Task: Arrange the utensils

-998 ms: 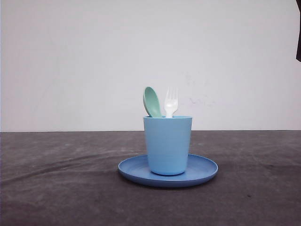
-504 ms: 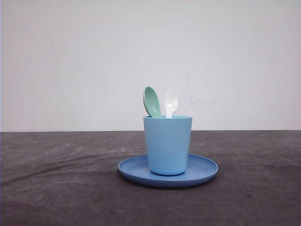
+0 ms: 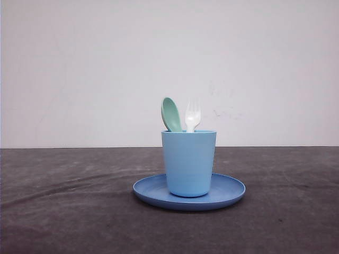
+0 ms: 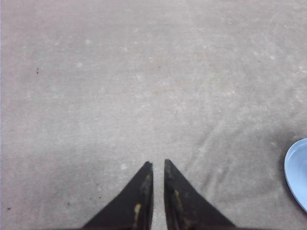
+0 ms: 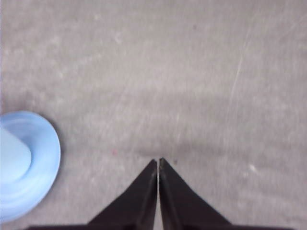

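Observation:
The pale green spoon [image 3: 170, 114] and the white fork [image 3: 192, 116] stand side by side, heads up, in the light blue cup [image 3: 188, 164]. The cup rests on the round blue plate [image 3: 228, 191] at mid-table. Their handles are hidden inside the cup. My left gripper [image 4: 157, 163] hangs over bare table with its black fingers nearly together and nothing between them; the plate's rim [image 4: 298, 170] shows off to one side. My right gripper [image 5: 158, 160] is shut and empty over bare table, apart from the plate [image 5: 45, 158] and cup [image 5: 12, 158].
A dark grey cloth [image 3: 63, 211] covers the table, and a plain white wall [image 3: 79, 69] stands behind it. Bare cloth stretches on both sides of the plate.
A dark piece of arm at the upper right edge of the front view earlier has gone from view. Cup, plate, spoon and fork have not moved.

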`<state>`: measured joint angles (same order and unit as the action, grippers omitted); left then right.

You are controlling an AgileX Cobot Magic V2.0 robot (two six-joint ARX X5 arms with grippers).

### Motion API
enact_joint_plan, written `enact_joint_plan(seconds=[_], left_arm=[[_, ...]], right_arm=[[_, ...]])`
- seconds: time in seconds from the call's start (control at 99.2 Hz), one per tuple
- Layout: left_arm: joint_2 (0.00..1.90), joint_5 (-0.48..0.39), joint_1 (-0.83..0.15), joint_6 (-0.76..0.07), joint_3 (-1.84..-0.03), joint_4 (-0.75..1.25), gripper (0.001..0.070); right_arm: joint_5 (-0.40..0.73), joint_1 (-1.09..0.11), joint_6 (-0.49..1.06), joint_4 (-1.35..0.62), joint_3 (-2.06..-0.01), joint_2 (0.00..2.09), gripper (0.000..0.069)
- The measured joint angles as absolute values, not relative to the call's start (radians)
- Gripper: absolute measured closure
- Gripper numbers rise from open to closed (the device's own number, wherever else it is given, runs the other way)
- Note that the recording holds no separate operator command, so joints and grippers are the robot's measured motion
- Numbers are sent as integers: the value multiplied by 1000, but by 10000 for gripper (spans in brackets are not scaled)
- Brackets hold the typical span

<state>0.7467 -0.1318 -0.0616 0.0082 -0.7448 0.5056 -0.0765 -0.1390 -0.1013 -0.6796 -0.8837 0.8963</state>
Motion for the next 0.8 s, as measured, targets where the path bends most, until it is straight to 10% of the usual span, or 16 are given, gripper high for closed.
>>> enact_joint_plan(seconds=[0.192,0.797], left_arm=[[657,24,-49,44,-685,486,695],[3,58,-17,-83,-51,213,695]], right_arm=[[-77,-139,-101,-606,-884,896,686],[-77,-139,-101,-367,-884,896,687]])
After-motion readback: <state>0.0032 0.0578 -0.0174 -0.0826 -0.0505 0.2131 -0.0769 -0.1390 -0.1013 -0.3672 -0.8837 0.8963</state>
